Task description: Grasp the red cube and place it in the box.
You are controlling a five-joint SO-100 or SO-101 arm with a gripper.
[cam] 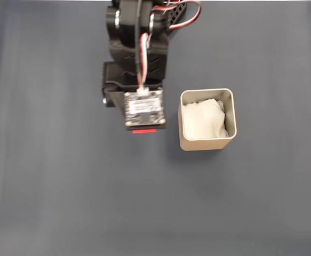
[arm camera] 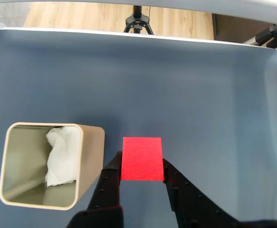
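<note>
Fixed view straight down from high above, wrist view close, angled forward, both sharing the box (cam: 206, 144) (arm camera: 90, 156)

You see the red cube (arm camera: 142, 159) with a flat matt, faintly grainy face. The box (arm camera: 90, 156) looks like smooth beige plastic or painted metal with a soft sheen; its white padding (arm camera: 62, 159) is crumpled, like tissue or cloth. The gripper (arm camera: 141, 166) is matt black plastic. The table (arm camera: 200, 95) wears smooth, dull grey-blue cloth.
</note>
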